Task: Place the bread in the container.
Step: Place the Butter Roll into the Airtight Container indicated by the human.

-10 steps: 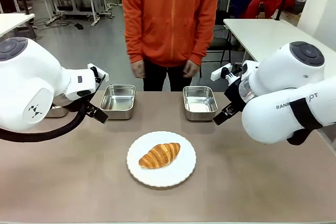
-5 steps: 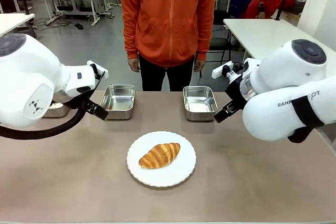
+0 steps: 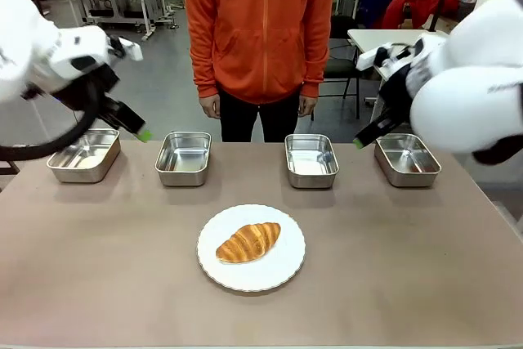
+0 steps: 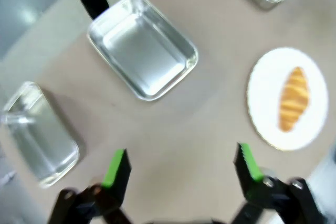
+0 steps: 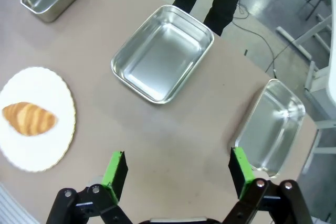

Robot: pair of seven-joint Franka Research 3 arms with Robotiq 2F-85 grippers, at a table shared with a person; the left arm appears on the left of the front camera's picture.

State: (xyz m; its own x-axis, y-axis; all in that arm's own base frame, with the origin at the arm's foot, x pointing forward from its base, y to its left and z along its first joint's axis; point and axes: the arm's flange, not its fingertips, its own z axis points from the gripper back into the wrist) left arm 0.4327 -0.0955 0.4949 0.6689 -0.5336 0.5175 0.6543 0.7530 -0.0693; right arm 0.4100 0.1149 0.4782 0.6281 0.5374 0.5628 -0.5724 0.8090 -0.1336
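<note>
The bread (image 3: 248,242), a golden-brown croissant, lies on a round white plate (image 3: 280,271) at the table's front middle. Several identical steel containers stand in a row behind it, among them the inner left (image 3: 184,158) and the inner right (image 3: 311,160); all look empty. My left gripper (image 3: 143,132) hangs open above the left end of the row, my right gripper (image 3: 359,143) open above the right end. In the left wrist view the open gripper (image 4: 181,166) looks down on a container (image 4: 143,53) and the bread (image 4: 293,98). In the right wrist view the open gripper (image 5: 178,172) frames a container (image 5: 163,53), with the bread (image 5: 29,119) at the left.
A person in an orange hoodie (image 3: 261,30) stands at the far edge behind the middle containers, hands at their sides. The outer containers (image 3: 83,155) (image 3: 406,158) sit near the table's ends. Bare tabletop (image 3: 425,267) surrounds the plate.
Both arms have lifted and swung outward from the table's middle, uncovering the two outer containers. The person's hands still hang at their sides. Bread and plate have not moved.
</note>
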